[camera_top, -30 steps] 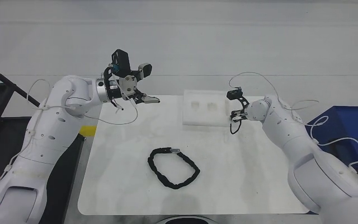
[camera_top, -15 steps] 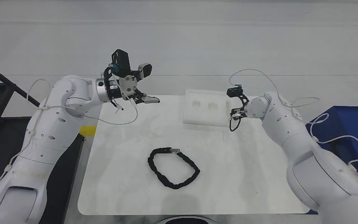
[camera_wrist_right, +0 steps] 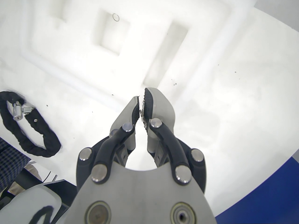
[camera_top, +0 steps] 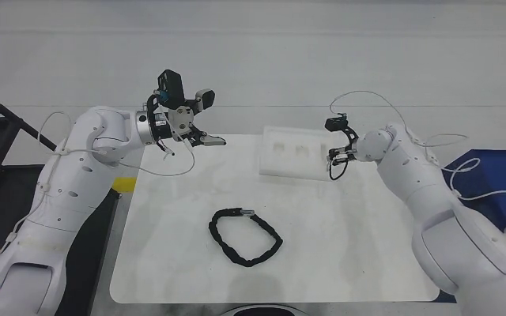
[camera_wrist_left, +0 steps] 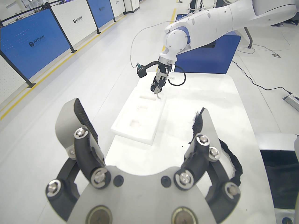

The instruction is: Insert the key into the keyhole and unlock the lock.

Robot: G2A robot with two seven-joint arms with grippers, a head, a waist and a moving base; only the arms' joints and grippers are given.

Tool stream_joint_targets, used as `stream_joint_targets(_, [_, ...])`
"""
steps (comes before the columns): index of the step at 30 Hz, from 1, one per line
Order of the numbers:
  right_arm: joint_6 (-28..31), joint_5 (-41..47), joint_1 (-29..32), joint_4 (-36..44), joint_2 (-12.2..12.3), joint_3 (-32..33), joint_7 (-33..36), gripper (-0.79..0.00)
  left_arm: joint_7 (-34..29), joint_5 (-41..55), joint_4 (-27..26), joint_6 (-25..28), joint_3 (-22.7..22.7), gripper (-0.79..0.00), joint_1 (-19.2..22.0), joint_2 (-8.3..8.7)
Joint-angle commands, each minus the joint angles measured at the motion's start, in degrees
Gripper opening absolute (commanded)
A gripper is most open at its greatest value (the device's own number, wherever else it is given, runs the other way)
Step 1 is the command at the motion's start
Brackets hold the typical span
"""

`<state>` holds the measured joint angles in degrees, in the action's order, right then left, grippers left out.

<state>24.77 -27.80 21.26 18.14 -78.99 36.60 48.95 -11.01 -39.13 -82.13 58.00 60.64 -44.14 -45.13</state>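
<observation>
Shifted slightly right and toward the far side, the right tool (camera_top: 332, 163) hangs over the right end of the foam tray (camera_top: 288, 162). The white, round-cornered worktop (camera_top: 356, 253) stands on a pale glossy floor, with blue partition panels (camera_wrist_left: 30, 40) lining the hall. The key (camera_wrist_right: 141, 114), a thin metal sliver, is pinched between the right tool's closed ribbed pads. The lock (camera_top: 245, 235), a loop sleeved in black fabric with a shiny cylinder (camera_wrist_right: 17, 113), lies mid-worktop. The tray has three rectangular recesses, and a small ring (camera_wrist_right: 116, 16) lies in the middle one. The left tool (camera_top: 212, 141) hangs spread wide and empty above the far-left corner
</observation>
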Motion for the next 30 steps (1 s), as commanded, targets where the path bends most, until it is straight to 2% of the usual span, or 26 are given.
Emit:
stream_joint_targets(1, [0.8, 0.3, 0.2, 0.6, 0.5, 0.6, -0.1, -0.785, 0.0, 0.0, 0.0, 0.0, 0.0, 0.0, 0.0, 0.0])
stream_joint_targets(10, [5.0, 4.8, 2.3, 6.8, 4.9, 6.3, 1.1, -0.785, 0.0, 0.0, 0.0, 0.0, 0.0, 0.0, 0.0, 0.0])
stream_joint_targets(13, [5.5, 9.0, 4.3, 11.2, 7.0, 9.8, 4.5, -0.785, 0.0, 0.0, 0.0, 0.0, 0.0, 0.0, 0.0, 0.0])
stream_joint_targets(16, [3.2, 15.0, 7.0, 16.9, 9.4, 14.5, 10.1, -0.785, 0.0, 0.0, 0.0, 0.0, 0.0, 0.0, 0.0, 0.0])
stream_joint_targets(20, [-1.7, 19.9, 12.5, 28.5, 13.2, 21.8, 15.9, -0.785, 0.0, 0.0, 0.0, 0.0, 0.0, 0.0, 0.0, 0.0])
stream_joint_targets(25, [-9.9, 24.8, 24.0, 48.7, 17.9, 33.8, 21.8, -0.785, 0.0, 0.0, 0.0, 0.0, 0.0, 0.0, 0.0, 0.0])
stream_joint_targets(30, [-17.4, 29.6, 35.5, 66.3, 20.7, 45.0, 24.7, -0.785, 0.0, 0.0, 0.0, 0.0, 0.0, 0.0, 0.0, 0.0])
